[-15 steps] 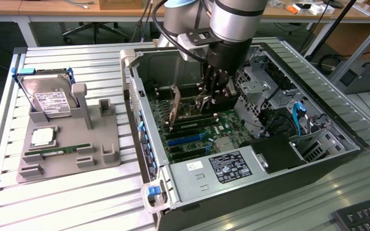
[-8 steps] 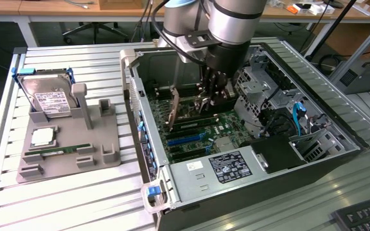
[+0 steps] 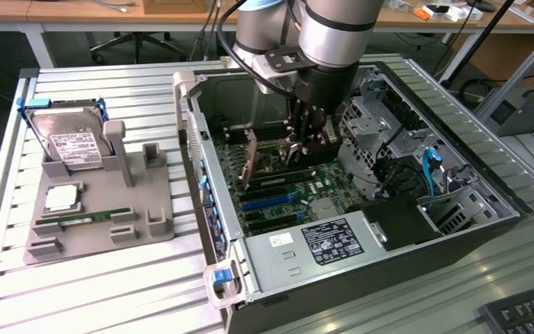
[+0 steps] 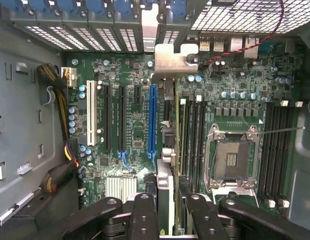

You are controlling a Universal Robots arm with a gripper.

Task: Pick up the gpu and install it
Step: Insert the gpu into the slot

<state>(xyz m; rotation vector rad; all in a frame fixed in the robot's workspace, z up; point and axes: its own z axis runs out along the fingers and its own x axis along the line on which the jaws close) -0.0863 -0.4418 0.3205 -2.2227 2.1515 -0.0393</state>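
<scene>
Tan-brown gpu [image 3: 265, 161] edge-on between fingers [image 4: 144, 215], silver bracket.

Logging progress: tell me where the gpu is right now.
The gpu is inside the open computer case, held edge-on in the gripper over the motherboard slots.

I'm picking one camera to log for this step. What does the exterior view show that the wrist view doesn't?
Exterior view: the grey holder beside the case, carrying the hard drive and a memory stick, plus the power supply.
Wrist view: the empty CPU socket and the blue slot, from straight above.
Both: the claw shut on the gpu, held edge-on above the motherboard.
</scene>
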